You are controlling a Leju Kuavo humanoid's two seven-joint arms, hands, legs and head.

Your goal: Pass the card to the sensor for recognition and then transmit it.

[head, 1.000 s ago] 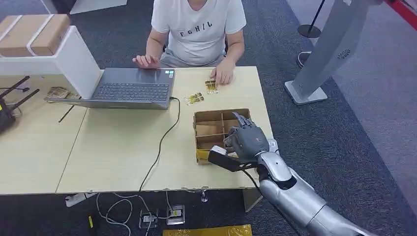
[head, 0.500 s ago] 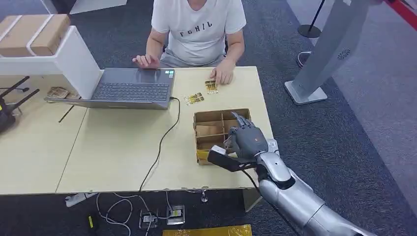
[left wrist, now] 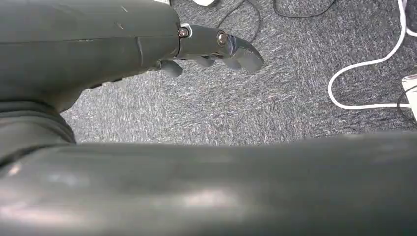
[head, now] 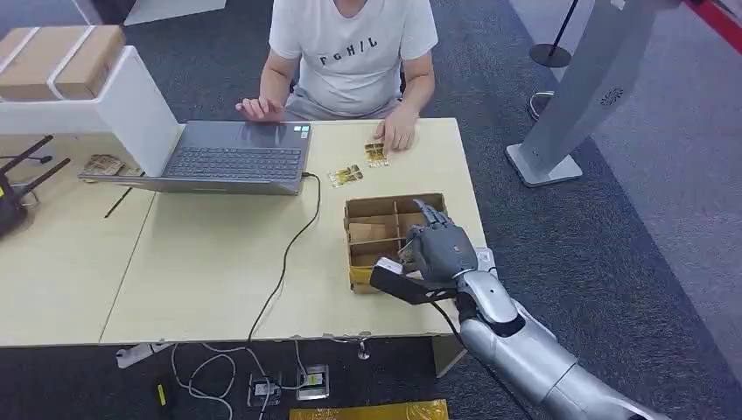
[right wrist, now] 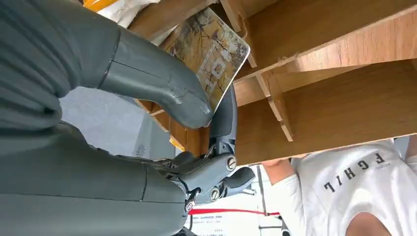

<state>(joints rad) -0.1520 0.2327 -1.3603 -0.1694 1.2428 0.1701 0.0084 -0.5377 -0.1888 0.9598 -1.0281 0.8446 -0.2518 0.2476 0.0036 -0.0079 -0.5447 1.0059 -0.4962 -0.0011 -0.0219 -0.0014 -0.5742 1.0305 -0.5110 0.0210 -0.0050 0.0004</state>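
My right hand (head: 440, 250) hovers over the near right part of a cardboard divider box (head: 372, 207) on the table. In the right wrist view its thumb (right wrist: 162, 91) and a dark finger behind pinch a gold patterned card (right wrist: 214, 51), held at its lower edge just above the box's wooden-coloured partitions (right wrist: 319, 44). Two more gold cards (head: 346, 175) lie on the table beyond the box, one under a person's hand (head: 398, 136). My left hand (left wrist: 216, 44) hangs over grey carpet, fingers loosely extended and holding nothing.
A person (head: 350, 52) sits at the far side of the table (head: 201, 271), with an open laptop (head: 234, 157) and its black cable (head: 289, 254) left of the box. A router (head: 13, 201) stands at the far left. A white stand (head: 586, 87) rises on the carpet at right.
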